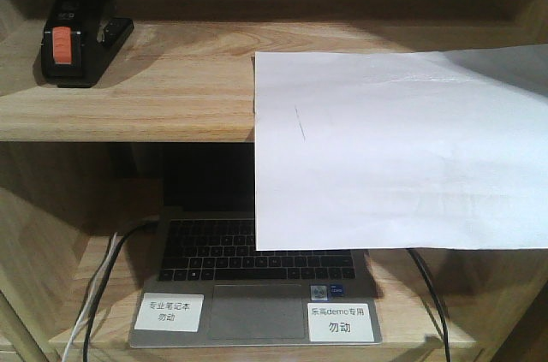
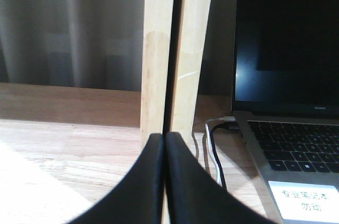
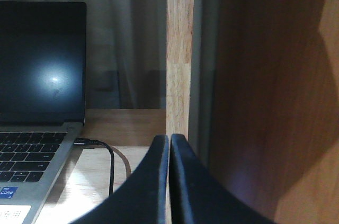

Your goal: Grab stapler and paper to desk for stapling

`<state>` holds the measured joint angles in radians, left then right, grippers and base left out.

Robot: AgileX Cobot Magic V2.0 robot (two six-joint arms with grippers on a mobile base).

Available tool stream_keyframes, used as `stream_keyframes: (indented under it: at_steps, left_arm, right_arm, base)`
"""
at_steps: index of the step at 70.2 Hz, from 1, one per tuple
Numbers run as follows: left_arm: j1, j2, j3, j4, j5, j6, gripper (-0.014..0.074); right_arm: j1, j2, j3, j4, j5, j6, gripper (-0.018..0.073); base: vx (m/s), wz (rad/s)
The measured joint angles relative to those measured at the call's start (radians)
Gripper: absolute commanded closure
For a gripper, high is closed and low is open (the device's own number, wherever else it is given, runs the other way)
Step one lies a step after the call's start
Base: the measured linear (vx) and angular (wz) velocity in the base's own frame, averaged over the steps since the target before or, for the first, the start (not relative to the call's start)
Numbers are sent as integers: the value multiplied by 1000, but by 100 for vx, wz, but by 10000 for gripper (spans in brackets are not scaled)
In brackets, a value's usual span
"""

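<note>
The black stapler (image 1: 79, 32) with its orange patch sits at the left of the upper shelf board (image 1: 154, 88). The white paper (image 1: 394, 148) lies on the same board at the right, and its front half hangs down over the board's edge. My left gripper (image 2: 164, 136) is shut with nothing in it, low beside a pale wood upright. My right gripper (image 3: 169, 138) is likewise shut and empty, facing another upright. Neither gripper appears in the front view, and neither wrist view shows the stapler or the paper. The desk is out of view.
An open laptop (image 1: 257, 285) stands on the lower board, partly hidden by the paper. It is right of the left gripper and left of the right one. Cables (image 1: 98, 285) run at both its sides. A dark brown panel (image 3: 275, 91) walls the right.
</note>
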<state>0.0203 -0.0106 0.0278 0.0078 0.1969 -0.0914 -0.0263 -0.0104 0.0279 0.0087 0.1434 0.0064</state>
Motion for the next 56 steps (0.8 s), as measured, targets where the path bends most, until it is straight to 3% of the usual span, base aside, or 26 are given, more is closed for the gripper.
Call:
stream_keyframes:
  at_steps: [56]
  left_arm:
    - [0,0,0,0,0,0,603]
  right_arm:
    - [0,0,0,-1,0,0,569]
  base:
    - [0,0]
